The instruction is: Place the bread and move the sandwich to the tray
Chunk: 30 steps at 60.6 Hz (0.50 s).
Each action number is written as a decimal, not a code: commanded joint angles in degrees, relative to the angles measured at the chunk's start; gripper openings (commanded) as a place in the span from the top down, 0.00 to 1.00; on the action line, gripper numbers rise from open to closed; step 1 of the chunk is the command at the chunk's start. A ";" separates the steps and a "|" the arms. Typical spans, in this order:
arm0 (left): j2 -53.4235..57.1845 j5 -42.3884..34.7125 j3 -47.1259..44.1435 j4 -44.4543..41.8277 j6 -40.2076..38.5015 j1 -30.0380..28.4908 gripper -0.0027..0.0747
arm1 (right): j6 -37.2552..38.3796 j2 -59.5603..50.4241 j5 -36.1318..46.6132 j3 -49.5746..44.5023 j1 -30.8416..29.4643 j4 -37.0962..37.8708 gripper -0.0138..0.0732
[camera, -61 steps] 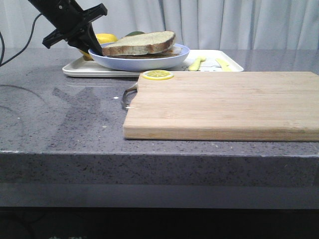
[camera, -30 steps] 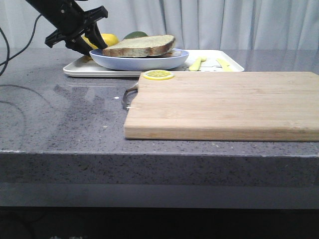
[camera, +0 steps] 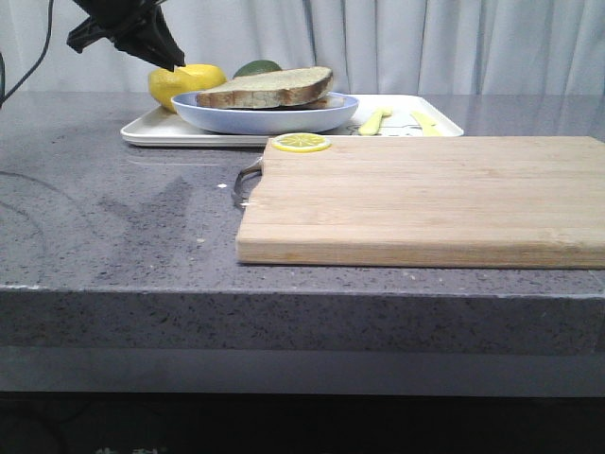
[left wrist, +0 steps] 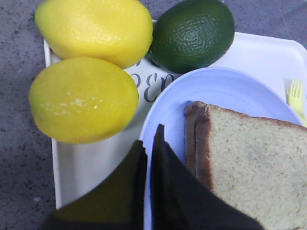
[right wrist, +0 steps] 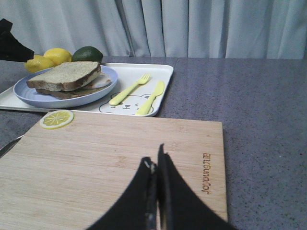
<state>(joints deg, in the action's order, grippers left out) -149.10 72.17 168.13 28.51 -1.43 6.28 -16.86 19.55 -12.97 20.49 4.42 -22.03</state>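
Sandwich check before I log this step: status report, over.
Both jaws shut, empty. Sandwich on blue plate, plate on tray. Left gripper lifted off the plate. Nothing in the way.

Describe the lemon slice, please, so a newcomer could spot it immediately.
Find the wooden cutting board in the middle of the table. The lemon slice lies flat on its far left corner, nearest the white tray. Unlike the whole lemons on that tray, it is a thin disc showing segments.

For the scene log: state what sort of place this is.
Probably a mock kitchen counter: a speckled grey stone-look countertop holds a pale wooden cutting board and a white rectangular tray with a sandwich on a round pale blue plate, before a grey curtain.
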 commanded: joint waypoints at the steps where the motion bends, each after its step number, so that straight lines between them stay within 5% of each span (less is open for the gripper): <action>1: 5.79 -0.12 5.76 1.97 0.32 -0.04 0.99 | -0.31 0.56 4.59 1.52 0.06 -0.48 0.92; 12: 8.79 -0.12 6.99 1.97 0.32 -0.29 0.99 | -0.31 0.56 2.27 1.52 0.06 -0.67 0.92; 30: 15.54 -0.12 6.99 4.82 0.21 2.84 0.99 | -0.32 0.56 -14.45 1.52 0.06 -4.52 0.92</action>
<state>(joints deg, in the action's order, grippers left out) -139.59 72.72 168.17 31.88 -1.35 7.56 -16.86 19.55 -28.06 20.49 4.42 -25.44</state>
